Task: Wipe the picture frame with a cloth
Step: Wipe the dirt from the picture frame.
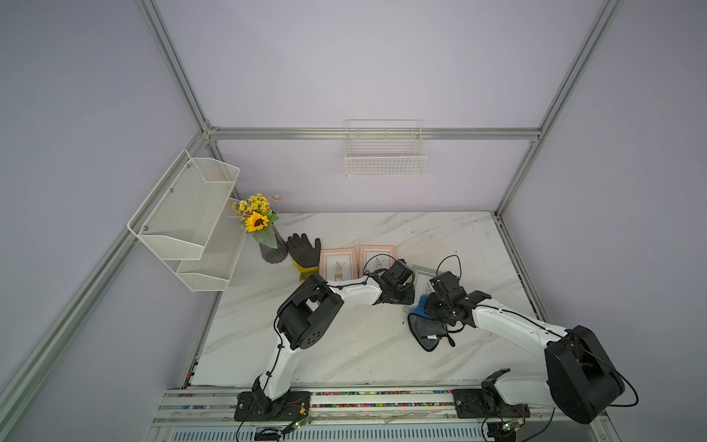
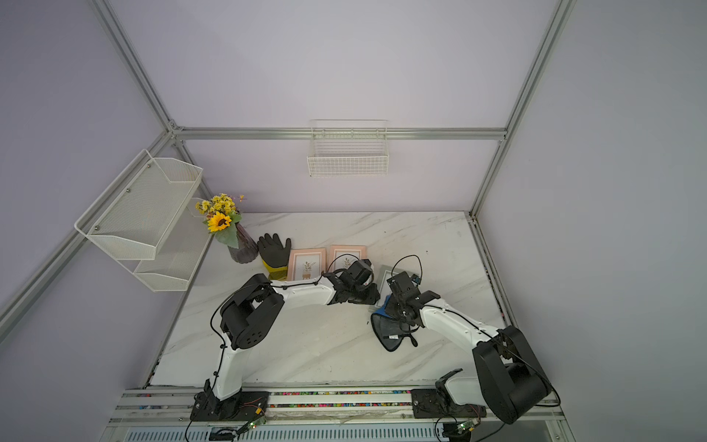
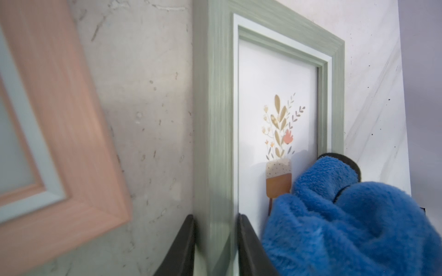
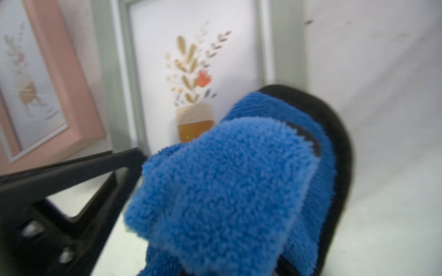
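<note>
The green picture frame [image 3: 212, 119] lies flat on the marble tabletop [image 1: 344, 344], its potted-plant print facing up. The left gripper [image 3: 216, 229] pinches one side rail of this frame, a dark finger on each face of the rail. Across the frame's glass from that grip, the blue cloth [image 3: 346, 227] is bunched against the lower corner of the print and the rail beside it. The cloth wraps the right gripper [image 1: 427, 303]. Its fingers are hidden in the pile, pressed together on the cloth. In both top views the cloth's dark grey reverse trails onto the tabletop in front of the frame. Just beside the frame, past the left gripper, are two pink frames [image 1: 338, 264], then a black-and-yellow glove [image 1: 304, 250] and a vase of flowers [image 1: 273, 252].
</note>
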